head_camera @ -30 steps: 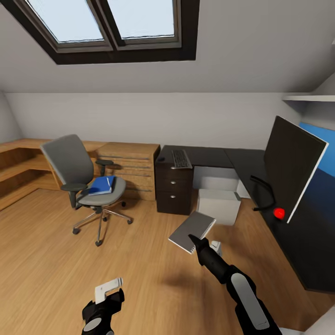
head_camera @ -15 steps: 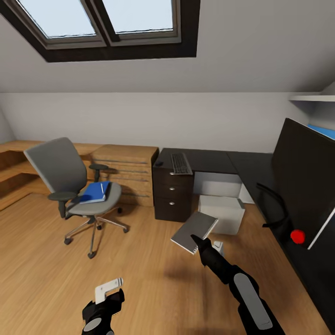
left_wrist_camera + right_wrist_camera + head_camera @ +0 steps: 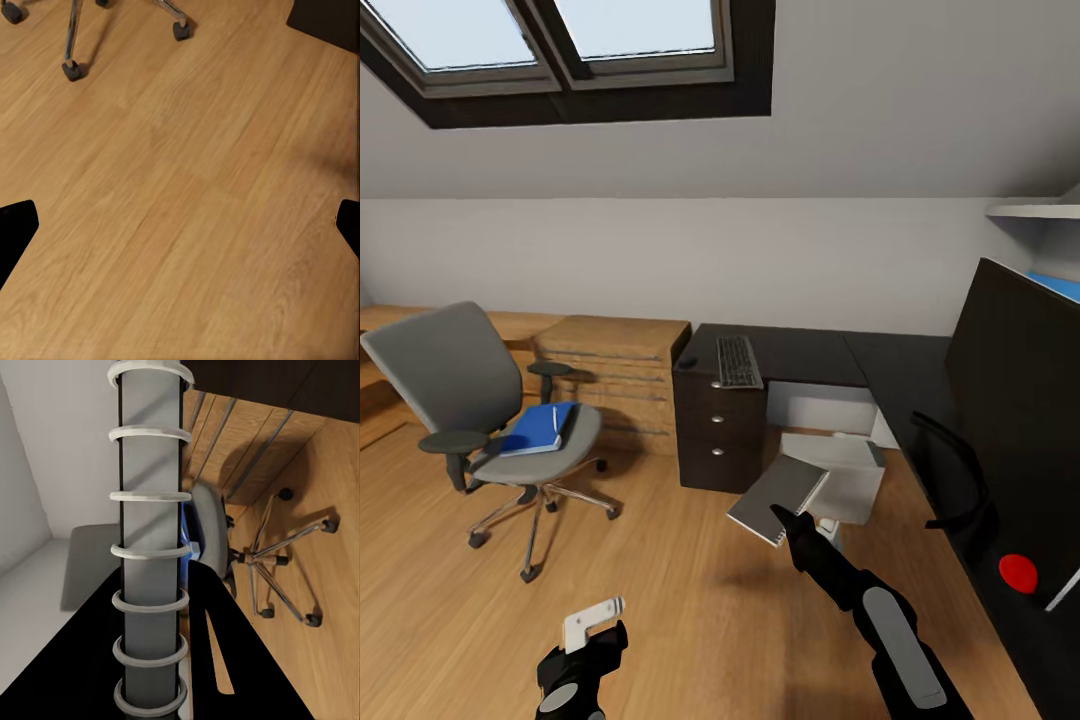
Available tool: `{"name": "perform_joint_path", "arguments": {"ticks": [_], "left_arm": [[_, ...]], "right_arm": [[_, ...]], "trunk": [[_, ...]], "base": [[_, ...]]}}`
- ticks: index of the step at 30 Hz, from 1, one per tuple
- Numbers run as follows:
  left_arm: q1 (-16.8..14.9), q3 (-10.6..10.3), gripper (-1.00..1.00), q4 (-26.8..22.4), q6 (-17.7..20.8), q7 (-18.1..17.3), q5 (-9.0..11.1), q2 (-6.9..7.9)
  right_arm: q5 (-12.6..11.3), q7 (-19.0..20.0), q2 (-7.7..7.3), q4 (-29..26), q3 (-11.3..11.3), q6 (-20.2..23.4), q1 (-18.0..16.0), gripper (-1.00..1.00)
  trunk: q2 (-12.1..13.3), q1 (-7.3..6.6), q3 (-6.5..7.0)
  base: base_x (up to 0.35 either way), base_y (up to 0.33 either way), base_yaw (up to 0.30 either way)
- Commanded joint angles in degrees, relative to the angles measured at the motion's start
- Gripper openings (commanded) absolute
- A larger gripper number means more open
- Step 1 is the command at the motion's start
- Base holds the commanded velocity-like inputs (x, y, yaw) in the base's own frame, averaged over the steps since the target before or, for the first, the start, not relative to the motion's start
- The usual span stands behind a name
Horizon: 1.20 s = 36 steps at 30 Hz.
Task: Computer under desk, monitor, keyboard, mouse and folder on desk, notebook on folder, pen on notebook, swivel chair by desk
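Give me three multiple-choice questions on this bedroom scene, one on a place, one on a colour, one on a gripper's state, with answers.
1. Where is the flat bright blue folder?
A. on the black-topped desk
B. on the grey swivel chair seat
C. on the floor

2. What colour is the dot at the widescreen monitor's lower corner?
A. red
B. green
C. white

3. What is the right gripper doing?
A. hanging open
B. shut on the spiral-bound grey notebook
C. shut on the keyboard

Answers: 1 B, the folder lies on the grey swivel chair. 2 A, the dot is red. 3 B, the gripper clamps the notebook at its edge.

attic bedroom office, skylight (image 3: 560,40), desk (image 3: 800,355)
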Motion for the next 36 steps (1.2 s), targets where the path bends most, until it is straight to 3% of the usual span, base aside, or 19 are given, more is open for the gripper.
{"name": "perform_joint_path", "arguments": {"ticks": [1, 13, 29, 36], "left_arm": [[-0.03, -0.07, 1.0, -0.09, 0.17, 0.42, 0.4, 0.02], [-0.03, -0.07, 1.0, -0.09, 0.17, 0.42, 0.47, 0.03], [-0.03, -0.07, 1.0, -0.09, 0.3, 0.47, 0.41, 0.01], [-0.03, -1.55, 1.0, -0.09, 0.26, 0.76, 0.15, -0.07]], "right_arm": [[-0.32, 0.26, 0.02, 0.01, -0.05, 0.21, -0.04, -1.0], [-0.32, 0.34, 0.01, 0.01, -0.04, 0.21, -0.03, -1.0], [-0.34, 0.26, 0.01, -0.07, -0.07, 0.21, -0.02, -1.0], [-0.35, 0.12, 0.01, -0.2, -1.07, 0.21, -0.02, -1.0]], "trunk": [[-0.03, 0.02, -0.05], [-0.03, 0.02, -0.05], [-0.03, 0.02, -0.05], [-0.03, 0.02, -0.05]], "base": [[0.265, -0.195, 0.0], [0.27, -0.158, 0.0], [0.268, 0.085, 0.0], [0.101, 0.002, 0.0]]}}
